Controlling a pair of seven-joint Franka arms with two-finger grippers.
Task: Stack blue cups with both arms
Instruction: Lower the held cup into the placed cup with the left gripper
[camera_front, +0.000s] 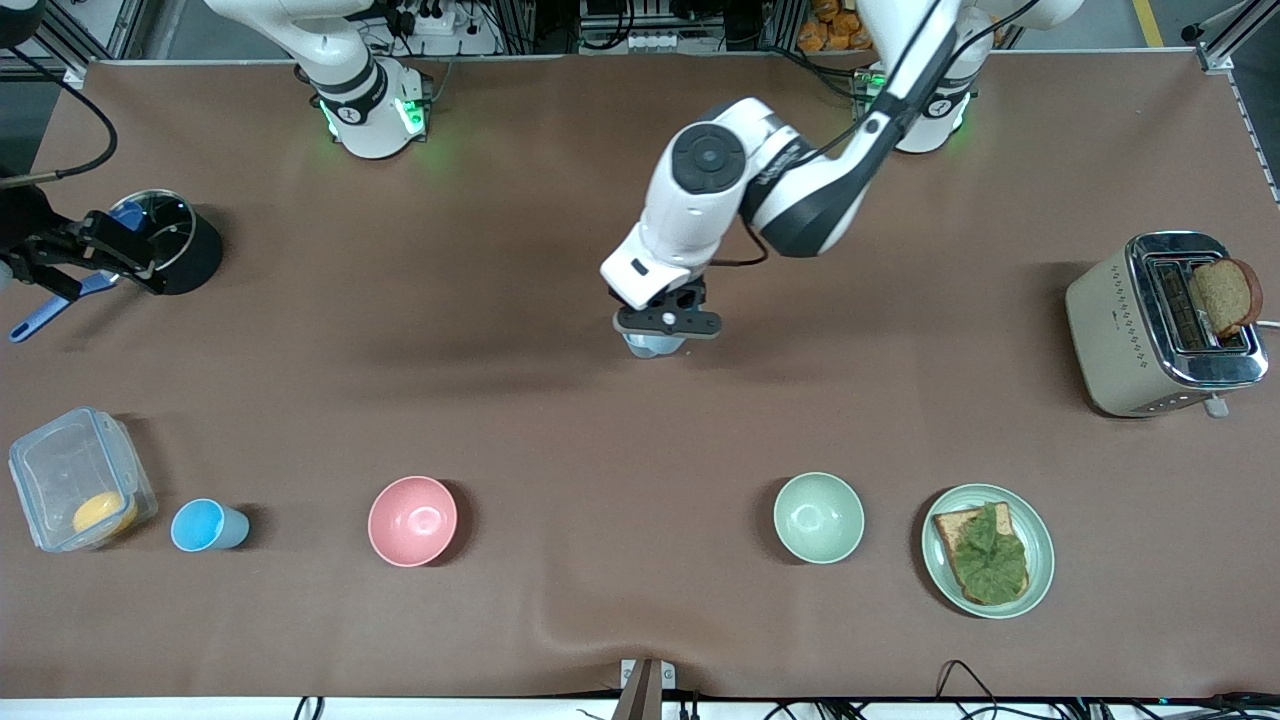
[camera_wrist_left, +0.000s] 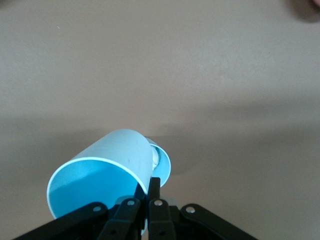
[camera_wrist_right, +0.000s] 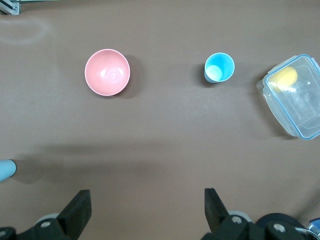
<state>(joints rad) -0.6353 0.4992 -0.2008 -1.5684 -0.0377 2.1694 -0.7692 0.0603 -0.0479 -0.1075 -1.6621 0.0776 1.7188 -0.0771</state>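
The left claw (camera_front: 667, 322) is clamped on the rim of one blue cup (camera_wrist_left: 107, 172), apparently lifted over mid-tabletop (camera_front: 560, 400); next it must lower it onto the second blue cup (camera_front: 208, 525) standing beneath, while the right claw (camera_wrist_right: 147, 210) waits, fingers apart.

Three blue cups: one (camera_front: 208, 525) standing on the table at about 8 o'clock, one (camera_wrist_left: 107, 172) gripped at centre, one standing on the table beneath it. Two bowls: one pink (camera_front: 412, 520), one pale green (camera_front: 818, 517). One each of the following: plate with leaf-topped bread (camera_front: 987, 549), toaster (camera_front: 1165, 325), clear lidded container (camera_front: 80, 479), black utensil pot (camera_front: 180, 240).
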